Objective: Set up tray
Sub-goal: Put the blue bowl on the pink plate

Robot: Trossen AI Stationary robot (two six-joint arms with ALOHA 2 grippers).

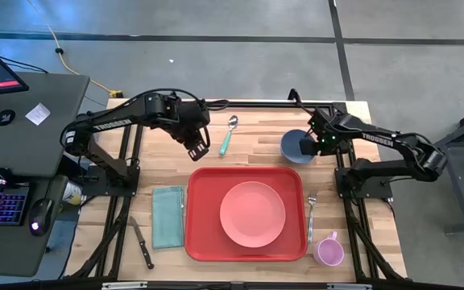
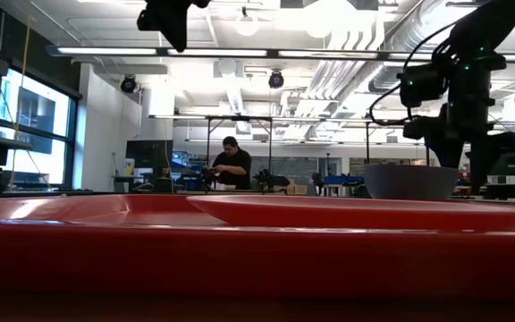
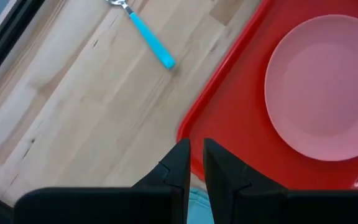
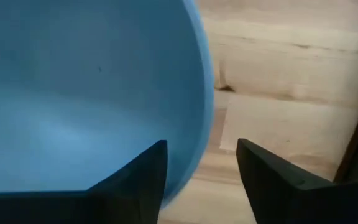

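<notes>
The red tray (image 1: 204,193) lies in the middle of the table with a round pink plate (image 1: 252,213) on it. A blue bowl (image 1: 295,147) stands on the wood beyond the tray's far right corner. My right gripper (image 4: 201,168) points down over the bowl and is open. One finger is over the bowl's inside and the other outside its rim (image 4: 199,124); I see no touch. My left gripper (image 3: 196,155) hangs high over the tray's far left corner. A narrow gap shows between its fingers, with nothing in it.
A teal-handled spoon (image 1: 229,134) lies on the wood beyond the tray. A teal napkin (image 1: 167,216) and a knife (image 1: 142,242) lie left of the tray. A fork (image 1: 311,216) and a pink mug (image 1: 329,251) are on its right.
</notes>
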